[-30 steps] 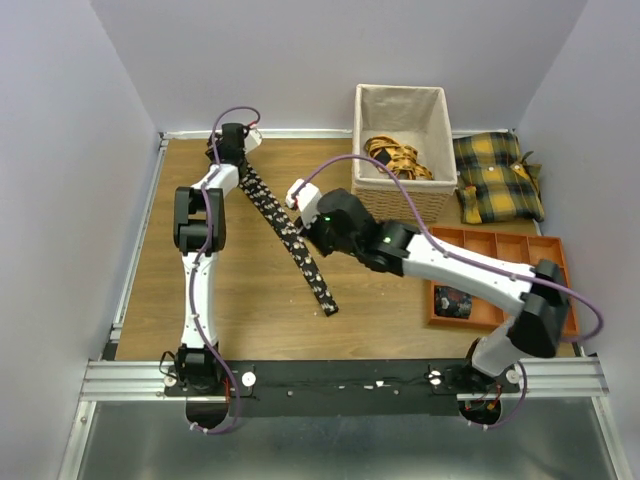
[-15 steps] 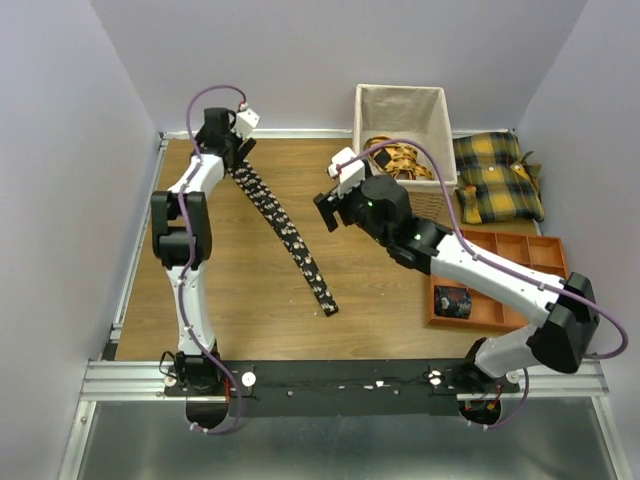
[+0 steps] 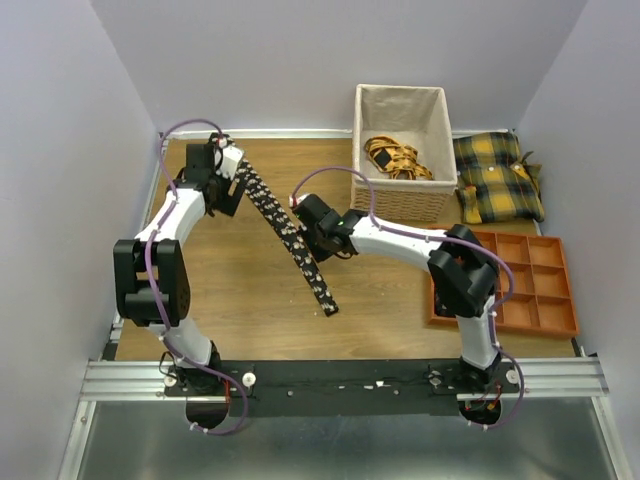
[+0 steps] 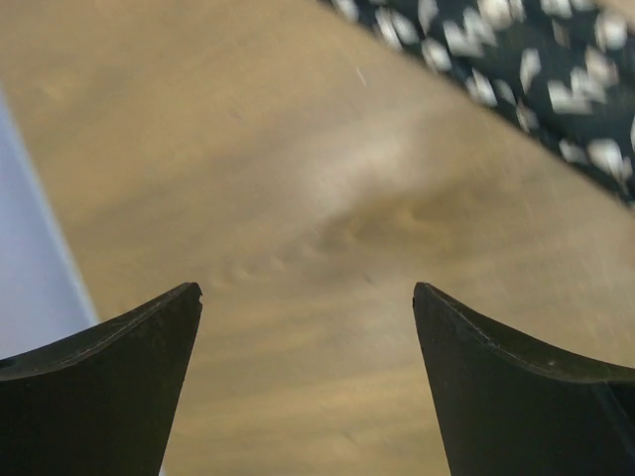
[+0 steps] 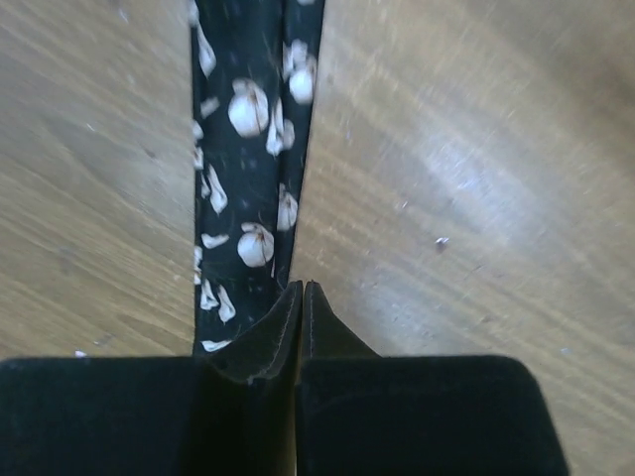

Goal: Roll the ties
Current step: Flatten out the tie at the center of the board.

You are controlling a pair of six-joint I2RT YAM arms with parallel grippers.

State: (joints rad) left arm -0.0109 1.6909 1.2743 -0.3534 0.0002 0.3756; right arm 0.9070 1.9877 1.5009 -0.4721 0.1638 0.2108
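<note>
One black tie (image 3: 268, 205) with white flowers lies flat as a straight strip, running diagonally from the far left toward the table's middle. My left gripper (image 3: 228, 192) hovers open just left of the tie's far end. In the left wrist view, bare wood shows between the left gripper's fingers (image 4: 308, 290), and the tie (image 4: 536, 59) crosses the upper right corner. My right gripper (image 3: 305, 232) is down at the tie's middle. In the right wrist view the right gripper (image 5: 303, 286) is shut, its tips pressed together at the right edge of the tie (image 5: 248, 149). No fabric shows between them.
A cloth-lined wicker basket (image 3: 432, 195) with orange-yellow patterned strips stands at the back, just beyond the right arm. Yellow-and-black plaid cushions (image 3: 497, 177) lie to its right. An orange compartment tray (image 3: 535, 285) sits at the right near my right elbow.
My right gripper opened near the basket, then came down to the tie's middle and shut. My left gripper opened and swung nearer, beside the tie's far end.
</note>
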